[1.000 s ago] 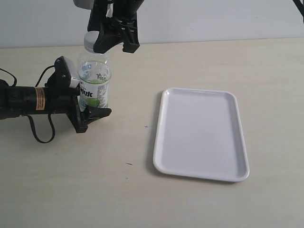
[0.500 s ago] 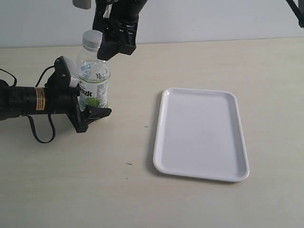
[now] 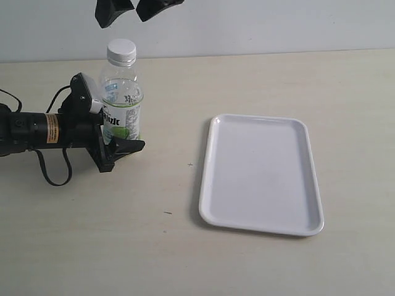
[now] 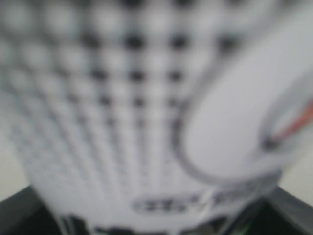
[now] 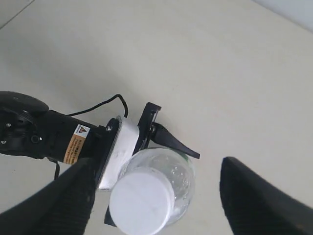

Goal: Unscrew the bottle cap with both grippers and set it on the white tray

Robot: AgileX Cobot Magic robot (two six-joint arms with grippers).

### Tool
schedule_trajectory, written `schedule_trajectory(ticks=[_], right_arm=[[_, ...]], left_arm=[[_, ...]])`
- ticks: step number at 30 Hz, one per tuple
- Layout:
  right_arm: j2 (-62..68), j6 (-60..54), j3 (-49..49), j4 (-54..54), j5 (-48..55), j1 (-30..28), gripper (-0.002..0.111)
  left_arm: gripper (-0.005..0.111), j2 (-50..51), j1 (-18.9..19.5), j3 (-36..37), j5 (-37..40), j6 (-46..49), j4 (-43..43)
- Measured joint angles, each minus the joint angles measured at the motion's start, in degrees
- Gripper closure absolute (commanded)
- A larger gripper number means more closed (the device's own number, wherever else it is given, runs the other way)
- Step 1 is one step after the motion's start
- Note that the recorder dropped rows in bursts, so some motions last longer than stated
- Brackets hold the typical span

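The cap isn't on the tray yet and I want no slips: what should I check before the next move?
1. Upright bottle on the table: ok.
2. Hold of left gripper around the bottle: ok.
3. Open right gripper above the bottle cap: ok.
4. Loosened bottle cap on the neck: cannot tell.
5. Bare white tray to receive it: ok.

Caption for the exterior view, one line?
Left gripper clamps the upright bottle, cap on; right gripper hangs open above it; white tray lies alongside.
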Motion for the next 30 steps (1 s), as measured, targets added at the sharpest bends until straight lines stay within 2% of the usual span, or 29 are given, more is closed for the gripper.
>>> schedule_trajectory(ticks=[11,30], right_arm=[[1.6,2.5,0.0,0.6,5.8,0.0,0.041],[3.1,-0.7,0.0,2.4,4.4,0.0,0.041]], left_arm=[[0.107,0.0,0.0,0.0,0.0,-0.4,0.0],[0.107,0.0,0.0,0.0,0.0,-1.1,0.0]])
